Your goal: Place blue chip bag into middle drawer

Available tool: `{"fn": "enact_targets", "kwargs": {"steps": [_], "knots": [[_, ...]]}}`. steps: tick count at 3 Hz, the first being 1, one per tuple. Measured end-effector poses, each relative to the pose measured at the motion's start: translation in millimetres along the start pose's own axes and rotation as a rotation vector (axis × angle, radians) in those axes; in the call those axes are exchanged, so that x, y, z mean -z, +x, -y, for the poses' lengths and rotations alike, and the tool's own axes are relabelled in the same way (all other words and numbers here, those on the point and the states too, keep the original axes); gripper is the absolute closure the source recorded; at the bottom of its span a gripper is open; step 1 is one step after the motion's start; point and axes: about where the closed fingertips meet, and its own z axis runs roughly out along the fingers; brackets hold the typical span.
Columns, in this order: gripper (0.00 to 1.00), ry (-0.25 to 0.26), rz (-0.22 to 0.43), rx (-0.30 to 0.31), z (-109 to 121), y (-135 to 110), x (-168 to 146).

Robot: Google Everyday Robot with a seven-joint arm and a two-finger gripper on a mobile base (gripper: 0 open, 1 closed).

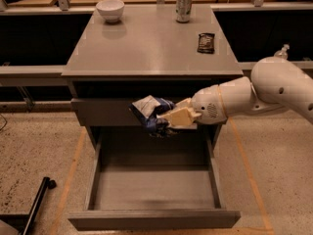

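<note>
Pincer (165, 120) is pinching the blue chip bag (147, 108), held up above the pulled-out middle drawer (154, 218).
Camera view: the bag hangs in front of the upper drawer front (100, 112), clear of the open drawer's floor. On the surface (146, 50) sit a white bowl (110, 9), a can (184, 5) and a dark packet (206, 42).

1. Warm light from above leaves a soft sheen on the cabinet top (146, 48).
2. The gripper (167, 119), clasping the blue chip bag (146, 106) above the middle drawer (151, 220), is well lit.
3. Shadow darkens the drawer's back wall.
</note>
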Motion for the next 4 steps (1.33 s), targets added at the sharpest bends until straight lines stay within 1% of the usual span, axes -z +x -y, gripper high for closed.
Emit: {"fn": "enact_targets", "kwargs": {"steps": [1, 2, 3, 4], "knots": [[1.0, -0.008, -0.008, -0.016, -2.2, 5.0, -2.0], [1.0, -0.016, -0.002, 0.041, 5.0, -2.9, -14.1], [1.0, -0.035, 0.011, 0.049, 24.3, 17.9, -36.6], [1.0, -0.036, -0.013, -0.006, 50.9, 61.5, -64.6]]}}
